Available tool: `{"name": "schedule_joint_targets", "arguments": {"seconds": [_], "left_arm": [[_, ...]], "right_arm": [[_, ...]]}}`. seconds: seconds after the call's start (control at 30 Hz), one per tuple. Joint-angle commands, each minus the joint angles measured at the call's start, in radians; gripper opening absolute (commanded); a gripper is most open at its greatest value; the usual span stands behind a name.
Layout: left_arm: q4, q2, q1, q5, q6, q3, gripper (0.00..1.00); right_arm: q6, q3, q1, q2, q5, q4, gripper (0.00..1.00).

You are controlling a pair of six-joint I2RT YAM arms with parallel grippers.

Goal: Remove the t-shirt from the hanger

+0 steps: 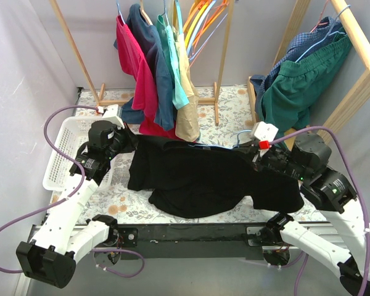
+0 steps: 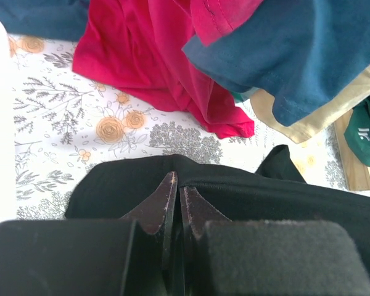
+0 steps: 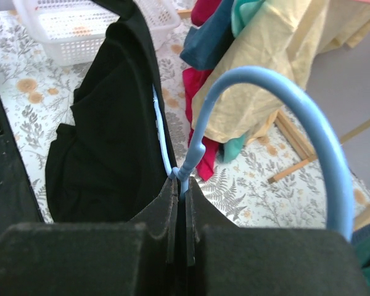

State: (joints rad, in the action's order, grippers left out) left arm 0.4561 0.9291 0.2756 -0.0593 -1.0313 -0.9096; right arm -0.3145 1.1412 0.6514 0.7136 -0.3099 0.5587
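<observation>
Plainly, the right gripper [image 3: 180, 180] was pressed together on the blue hanger [image 3: 196, 139], its jaws pinching the stem just below the hook, which arched up and over to the right of the fingers. From that pinch one blue arm of the hanger ran into the neck opening of the black t-shirt [image 3: 105, 142]. So the garment was not yet off the hanger, and its collar was gathered close against the stem.

Across the table the left gripper [image 2: 176, 183] was likewise closed, nipping a fold at the edge of the same black cloth. Whether that part was hem or sleeve could not be told. Between the two pinches the t-shirt was stretched sideways over the floral tablecloth [image 1: 231, 102], and its lower part sagged and appeared to rest on the cloth toward the near edge. Beyond it hung a red shirt [image 2: 148, 61] among other garments, and a white basket [image 1: 61, 154] stood beside the left arm.

By my reckoning the task was near its middle. Both holds were made, hanger in one and fabric in the other, but only part of one of the hanger's shoulders showed free of the shirt. What was left was to draw the cloth off the hanger arms through the neck and get the two apart.
</observation>
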Motion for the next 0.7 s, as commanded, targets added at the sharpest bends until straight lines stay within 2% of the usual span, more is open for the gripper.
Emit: {"name": "schedule_joint_targets", "arguments": {"seconds": [0.0, 0.17, 0.27, 0.37, 0.43, 0.67], "left_arm": [[0.018, -0.001, -0.018, 0.11, 0.004, 0.003, 0.0], [0.023, 0.052, -0.018, 0.113, -0.001, -0.055, 0.0], [0.029, 0.092, -0.018, 0.084, -0.007, -0.081, 0.0], [0.029, 0.122, -0.018, 0.078, -0.016, -0.101, 0.0], [0.024, 0.128, -0.018, 0.073, -0.016, -0.115, 0.0], [0.033, 0.088, -0.018, 0.061, -0.033, -0.032, 0.0]], "right_arm": [[-0.002, 0.078, -0.003, -0.083, 0.103, -0.045, 0.01], [-0.026, 0.155, -0.004, -0.048, -0.104, 0.045, 0.01], [-0.021, 0.144, -0.004, -0.055, -0.201, 0.035, 0.01], [-0.044, 0.173, -0.004, -0.019, -0.276, 0.095, 0.01], [-0.057, 0.18, -0.003, 0.003, -0.276, 0.127, 0.01], [0.005, 0.114, -0.002, -0.08, -0.077, -0.055, 0.01]]}}
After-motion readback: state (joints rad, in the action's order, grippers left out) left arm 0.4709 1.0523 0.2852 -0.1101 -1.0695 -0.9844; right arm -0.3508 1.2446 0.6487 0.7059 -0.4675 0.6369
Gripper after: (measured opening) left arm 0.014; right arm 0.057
